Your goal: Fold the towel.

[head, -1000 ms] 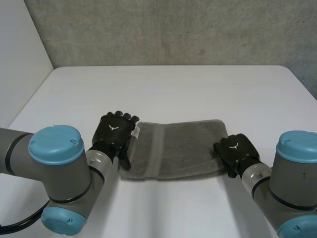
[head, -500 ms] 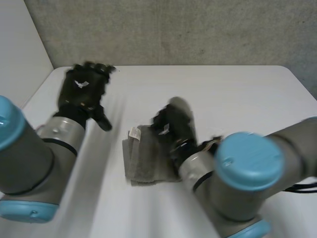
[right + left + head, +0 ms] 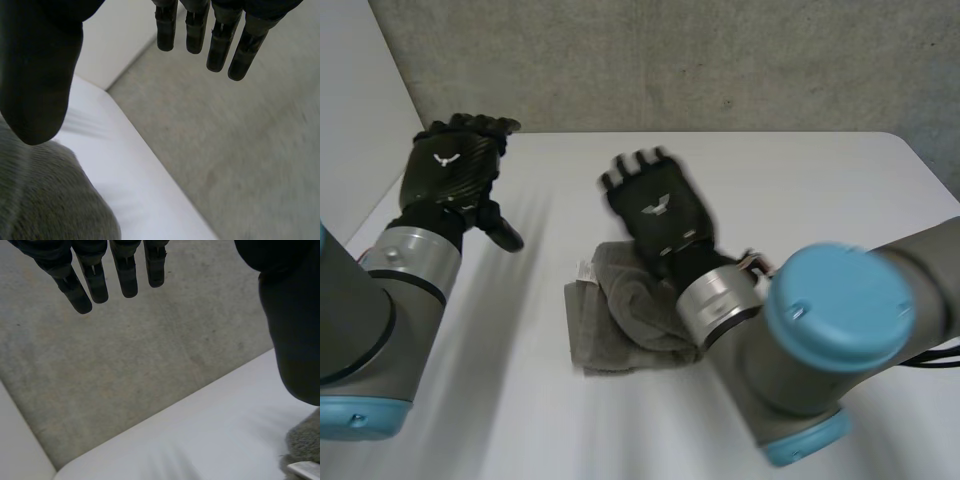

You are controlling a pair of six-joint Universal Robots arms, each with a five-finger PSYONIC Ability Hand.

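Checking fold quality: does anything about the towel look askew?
Yes. The towel lies rumpled, its top layer bunched in a lump rather than flat, edges unaligned. The left hand and right hand are open, holding nothing.

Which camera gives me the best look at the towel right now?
The head view: the towel lies bunched on the table, partly behind the right arm. The left wrist view catches a corner with its label; the right wrist view shows a rounded edge.
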